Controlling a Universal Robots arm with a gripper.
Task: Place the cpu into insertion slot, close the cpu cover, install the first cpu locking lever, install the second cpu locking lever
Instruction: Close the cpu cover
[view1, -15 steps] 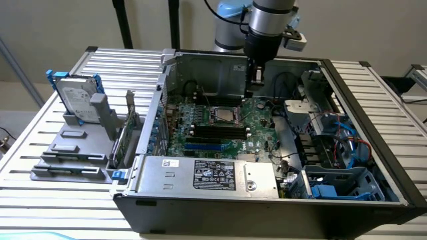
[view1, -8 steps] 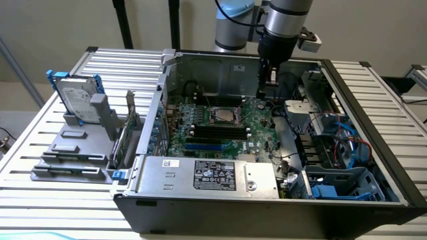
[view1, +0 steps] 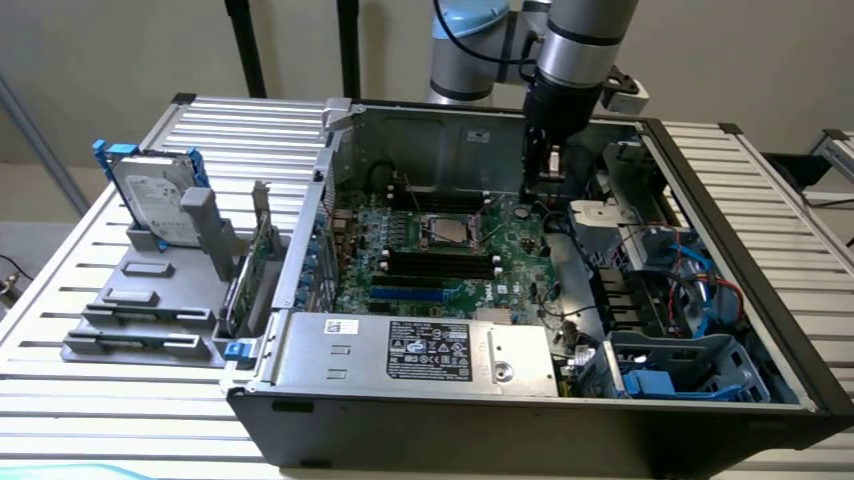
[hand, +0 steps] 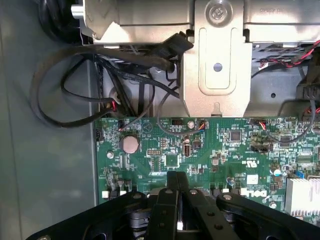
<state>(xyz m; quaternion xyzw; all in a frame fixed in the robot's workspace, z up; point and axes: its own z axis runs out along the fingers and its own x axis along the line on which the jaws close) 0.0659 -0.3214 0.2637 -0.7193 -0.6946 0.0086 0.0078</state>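
Note:
The green motherboard lies inside the open computer case. Near its middle sits the insertion slot, a small square with a silvery metal rim and a greyish centre. I cannot tell whether the cpu lies in it or how the cpu cover stands. My gripper hangs above the board's back corner, towards the exterior view's right of the slot and apart from it. In the wrist view its black fingers are pressed together over the board's edge, with my gripper shut. A thin bright sliver shows between the fingers.
The grey labelled power-supply box fills the case's front. Long black memory slots lie just in front of the socket. Cables and a drive cage crowd the exterior view's right. A hard drive stands on a grey holder outside the case.

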